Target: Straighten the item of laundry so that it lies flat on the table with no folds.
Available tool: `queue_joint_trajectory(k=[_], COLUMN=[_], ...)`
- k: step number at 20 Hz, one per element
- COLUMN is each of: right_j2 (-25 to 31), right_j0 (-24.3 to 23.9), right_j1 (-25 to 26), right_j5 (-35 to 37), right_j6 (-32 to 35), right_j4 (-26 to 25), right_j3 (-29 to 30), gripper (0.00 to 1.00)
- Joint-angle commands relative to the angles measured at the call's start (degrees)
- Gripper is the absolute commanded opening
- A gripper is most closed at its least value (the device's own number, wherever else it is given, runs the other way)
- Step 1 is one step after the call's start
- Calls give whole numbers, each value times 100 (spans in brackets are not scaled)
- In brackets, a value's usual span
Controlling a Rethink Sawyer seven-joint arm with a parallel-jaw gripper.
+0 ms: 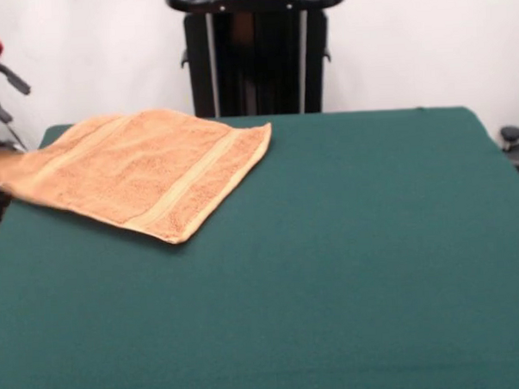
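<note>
The orange-tan towel (142,169) lies spread at the table's (349,268) ten o'clock. One corner overhangs the edge. The tool shows only in part at the left edge, so its state cannot be told.

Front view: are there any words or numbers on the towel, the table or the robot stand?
None: there is nothing to read here.
The towel has only a plain woven stripe.
The green table is bare cloth.
The black pedestal shows no label or number.

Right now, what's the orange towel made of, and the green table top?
The hand towel looks like soft cotton terry: a nubbly looped surface with a smoother woven stripe. The table seems covered in dark green felt-like cloth: flat, matte, no shine.
</note>
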Motion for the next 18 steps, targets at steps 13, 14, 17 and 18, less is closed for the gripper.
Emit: queue_joint_trajectory(k=[13, 14, 17, 18], right_j2=[1187, 1217, 1276, 1354], right_j0=[228, 251, 304, 319], right_j1=[-1159, -1147, -1200, -1240], right_j5=[-1024, -1121, -1337, -1469], right_j6=[110, 212, 358, 450], right_j4=[422, 488, 565, 598], right_j3=[1742, 1863, 2099, 2246], gripper=[100, 100, 100, 100])
